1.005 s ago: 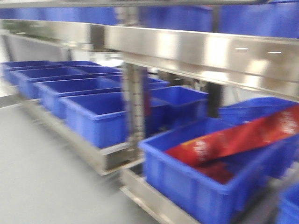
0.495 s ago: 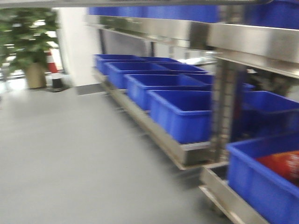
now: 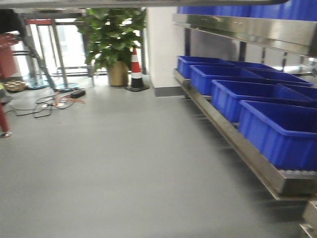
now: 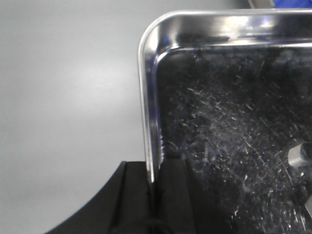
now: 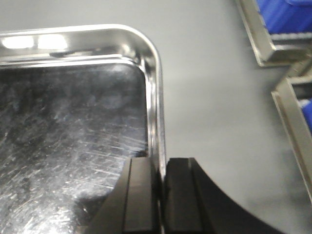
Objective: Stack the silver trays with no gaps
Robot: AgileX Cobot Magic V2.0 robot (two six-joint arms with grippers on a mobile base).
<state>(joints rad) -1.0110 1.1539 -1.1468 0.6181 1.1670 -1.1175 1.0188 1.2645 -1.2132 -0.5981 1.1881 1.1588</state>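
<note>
A silver tray [image 4: 229, 122] with a scratched shiny bottom is held above the grey floor. In the left wrist view my left gripper [image 4: 154, 183] is shut on its left rim, one black finger inside the tray and one outside. In the right wrist view my right gripper [image 5: 161, 173] is shut on the right rim of the silver tray [image 5: 68, 126], which fills the left of that view. The tray's edge shows across the top of the front view, but the grippers do not show there. I see only one tray.
A steel shelf rack [image 3: 257, 158] with a row of blue bins [image 3: 277, 131] runs along the right. A potted plant [image 3: 114, 39], a traffic cone [image 3: 136, 69], floor cables [image 3: 49, 101] and a glass entrance stand at the back left. Rack edges [image 5: 292, 117] show at the right.
The front view has swung left: the rack with the bin holding a red packet has slid out to the right, and open grey floor, the plant and the cone have come into view.
</note>
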